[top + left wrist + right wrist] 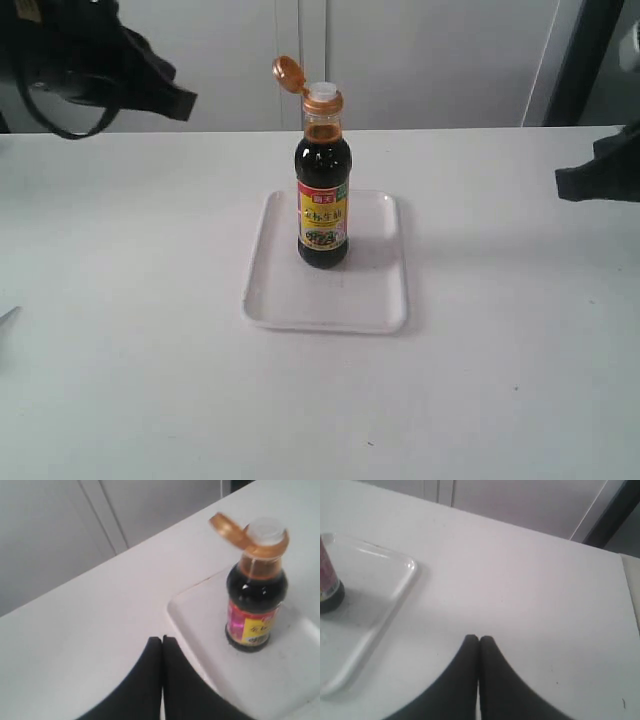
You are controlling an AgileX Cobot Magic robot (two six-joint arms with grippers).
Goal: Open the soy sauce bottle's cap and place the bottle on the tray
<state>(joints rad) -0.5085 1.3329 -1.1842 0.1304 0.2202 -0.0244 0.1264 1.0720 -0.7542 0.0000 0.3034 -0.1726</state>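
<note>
Two tools, the left tool (161, 639) and the right tool (479, 638), hang above the white bench (120, 350), each with its fingers pressed together and gripping nothing. The soy sauce bottle (322, 200) stands upright on the tray (370, 300), ahead of the left tool and well apart from its tips, with the cap (287, 70) flipped open on its hinge and tilted back from the white spout (322, 93). From the right tool, only the bottle's base shows on the tray, off to one side and well clear of its closed tips.
</note>
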